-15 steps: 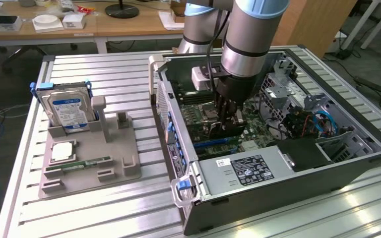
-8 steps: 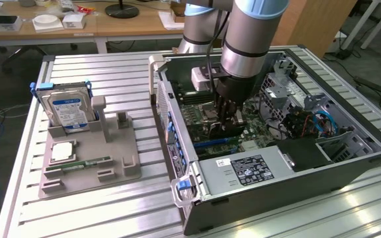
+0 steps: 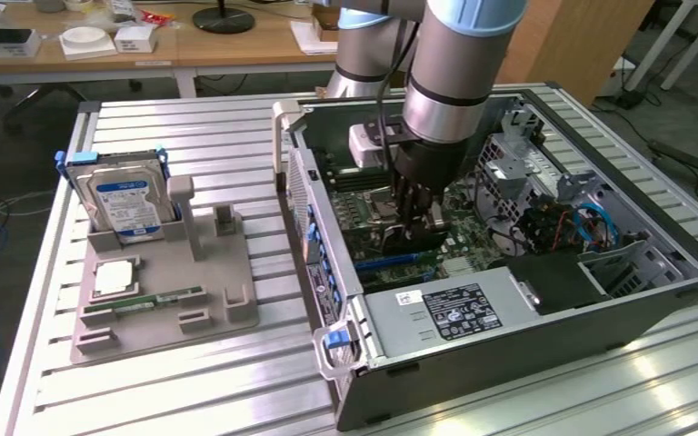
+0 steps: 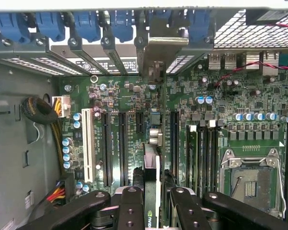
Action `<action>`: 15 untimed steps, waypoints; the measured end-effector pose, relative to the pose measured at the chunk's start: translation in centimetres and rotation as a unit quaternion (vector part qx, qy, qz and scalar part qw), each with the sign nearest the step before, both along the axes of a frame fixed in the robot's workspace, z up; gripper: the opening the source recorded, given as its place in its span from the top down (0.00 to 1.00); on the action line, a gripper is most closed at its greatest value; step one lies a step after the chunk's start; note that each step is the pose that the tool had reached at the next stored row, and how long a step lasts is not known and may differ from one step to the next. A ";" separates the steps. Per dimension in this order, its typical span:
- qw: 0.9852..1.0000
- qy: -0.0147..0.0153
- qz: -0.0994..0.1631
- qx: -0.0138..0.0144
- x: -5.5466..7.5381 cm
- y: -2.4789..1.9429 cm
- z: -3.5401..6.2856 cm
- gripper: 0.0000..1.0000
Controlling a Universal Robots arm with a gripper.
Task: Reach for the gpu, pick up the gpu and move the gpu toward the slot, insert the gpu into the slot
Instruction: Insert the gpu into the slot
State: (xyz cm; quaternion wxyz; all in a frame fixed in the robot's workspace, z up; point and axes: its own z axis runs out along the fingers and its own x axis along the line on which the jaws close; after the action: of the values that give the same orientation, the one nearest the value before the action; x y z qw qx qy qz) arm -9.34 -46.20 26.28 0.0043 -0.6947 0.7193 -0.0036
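GPU card (image 4: 152, 165) stands on edge between the gripper's (image 4: 153, 201) black fingers (image 4: 130, 211), which are clamped on it from both sides; in the wrist view its thin edge runs straight down toward the motherboard (image 4: 192, 105), in line with the dark expansion slots (image 4: 121, 143) beside the white slot (image 4: 88, 143), and its metal bracket end reaches the row of blue-clipped rear openings (image 4: 86, 26). Whether the card's lower edge has met a slot cannot be told. In the exterior view the arm (image 3: 453, 82) hangs almost vertically, its wrist pointing straight down into the open computer case (image 3: 640, 313), with the gripper (image 3: 413, 222) low over the board near the case's middle. Outside the case, toward the table's (image 3: 204, 127) edge at the exterior view's left, a grey holder tray (image 3: 234, 313) carries a blue-labelled hard drive (image 3: 124, 200) standing upright and a narrow memory stick (image 3: 143, 302) lying flat.
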 end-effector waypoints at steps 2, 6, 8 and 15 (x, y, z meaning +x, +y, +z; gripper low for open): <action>1.000 0.000 0.000 0.000 0.0 0.00 -0.02 0.74; 1.000 0.000 0.000 0.000 -0.1 0.02 -0.10 0.74; 1.000 0.000 0.000 0.000 -0.1 0.01 -0.12 0.74; 1.000 0.000 0.000 0.000 -0.1 0.02 -0.39 0.74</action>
State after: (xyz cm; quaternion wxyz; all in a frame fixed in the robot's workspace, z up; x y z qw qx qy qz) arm -9.49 -46.18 25.90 0.0043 -0.6947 0.7193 -0.0036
